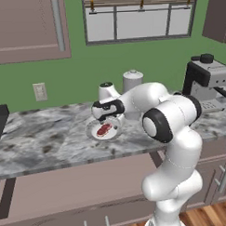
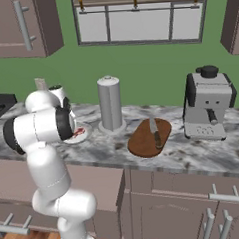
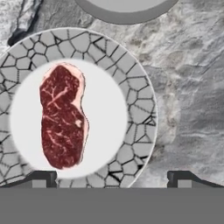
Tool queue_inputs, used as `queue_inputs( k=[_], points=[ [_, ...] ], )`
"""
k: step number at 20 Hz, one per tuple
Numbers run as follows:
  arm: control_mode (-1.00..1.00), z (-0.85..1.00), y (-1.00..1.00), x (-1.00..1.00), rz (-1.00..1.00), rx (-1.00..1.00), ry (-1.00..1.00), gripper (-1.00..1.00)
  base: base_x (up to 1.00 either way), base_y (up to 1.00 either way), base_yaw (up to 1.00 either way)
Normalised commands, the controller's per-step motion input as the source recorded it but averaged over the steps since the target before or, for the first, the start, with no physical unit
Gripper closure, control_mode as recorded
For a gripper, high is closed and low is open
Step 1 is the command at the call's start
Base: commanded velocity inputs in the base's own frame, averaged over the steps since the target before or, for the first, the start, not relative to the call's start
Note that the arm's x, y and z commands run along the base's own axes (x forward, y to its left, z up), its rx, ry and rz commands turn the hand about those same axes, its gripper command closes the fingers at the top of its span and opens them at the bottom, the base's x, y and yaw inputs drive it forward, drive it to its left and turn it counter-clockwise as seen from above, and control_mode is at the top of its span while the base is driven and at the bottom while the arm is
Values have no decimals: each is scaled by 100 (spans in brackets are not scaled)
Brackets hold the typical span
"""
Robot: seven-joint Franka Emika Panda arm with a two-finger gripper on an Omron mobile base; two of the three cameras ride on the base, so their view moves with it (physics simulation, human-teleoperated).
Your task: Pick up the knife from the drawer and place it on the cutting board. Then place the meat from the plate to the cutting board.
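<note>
The knife (image 2: 154,131) is seen from the right base view lying on the cutting board (image 2: 143,141), between the grey canister (image 2: 110,104) and the coffee machine (image 2: 208,110). In the hand view the meat (image 3: 62,116) is shown on the plate (image 3: 135,109), left of its centre, the jaws of the gripper (image 3: 112,177) spread wide above it, nothing pinched. The table (image 1: 46,136) is grey marble; a window (image 1: 138,16) is set in the green wall

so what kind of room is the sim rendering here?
A home kitchen, by the look of it: a grey marbled stone countertop over mauve-brown cabinets, a grey and black coffee machine by the window, and a slab of raw red meat on a round white-grey plate.
</note>
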Motion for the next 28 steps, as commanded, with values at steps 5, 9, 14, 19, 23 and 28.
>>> queue_inputs(
  k=[5, 9, 14, 19, 23, 28],
  points=[
    [-100, -17, 7, 34, 3, 0, 0, -100, 0, 0, 0],
    [-100, -14, 0, 35, 3, 0, 0, -100, 0, 0, 0],
    [-100, -15, 0, 27, 2, 0, 0, -100, 0, 0, 0],
    [-100, -12, 0, 12, 1, 0, 0, -100, 0, 0, 0],
    [-100, -16, 0, 2, 2, 0, 0, -100, 0, 0, 0],
    [-100, -17, 0, 1, 1, 0, 0, -100, 0, 0, 0]
  ],
)
